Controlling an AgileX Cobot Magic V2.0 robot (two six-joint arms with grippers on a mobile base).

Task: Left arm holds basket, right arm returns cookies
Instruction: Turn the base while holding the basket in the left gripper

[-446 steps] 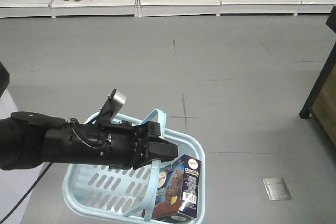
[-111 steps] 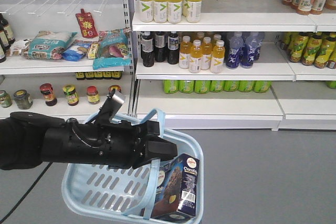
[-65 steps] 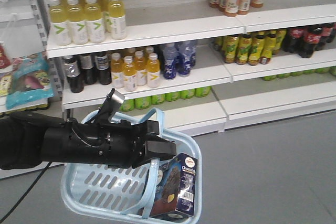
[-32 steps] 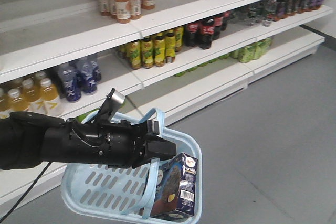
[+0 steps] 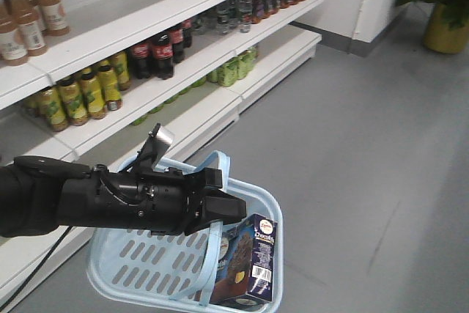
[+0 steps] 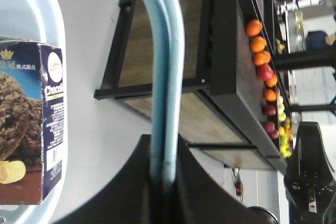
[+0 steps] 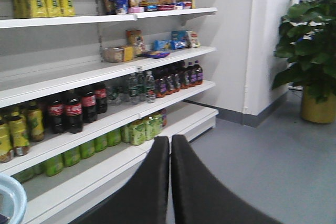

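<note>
In the front view the left arm point(image 5: 88, 203) reaches in from the left, and its gripper point(image 5: 233, 209) is shut on the handle point(image 5: 220, 165) of the light blue basket point(image 5: 121, 284), which hangs above the floor. The cookies point(image 5: 254, 262), a dark navy carton, stand upright in the basket's right corner. The left wrist view shows the blue strap handle point(image 6: 166, 77) pinched between the left gripper's point(image 6: 165, 153) jaws, with the cookies point(image 6: 31, 129) and the basket's rim point(image 6: 53, 30) at the left. The right gripper point(image 7: 169, 140) is shut and empty, pointing at the shelves. The basket's rim point(image 7: 11, 195) shows at its lower left.
White store shelves point(image 5: 168, 31) with soft drink bottles run along the left. A potted plant point(image 5: 441, 5) stands by the wall corner at the far right, beyond grey floor. A black-framed stand with fruit point(image 6: 262, 51) shows in the left wrist view.
The scene behind has swept along the shelves, from yellow and orange bottles to colas, the aisle's end and the plant. Arm, basket and cookies keep their place in the picture.
</note>
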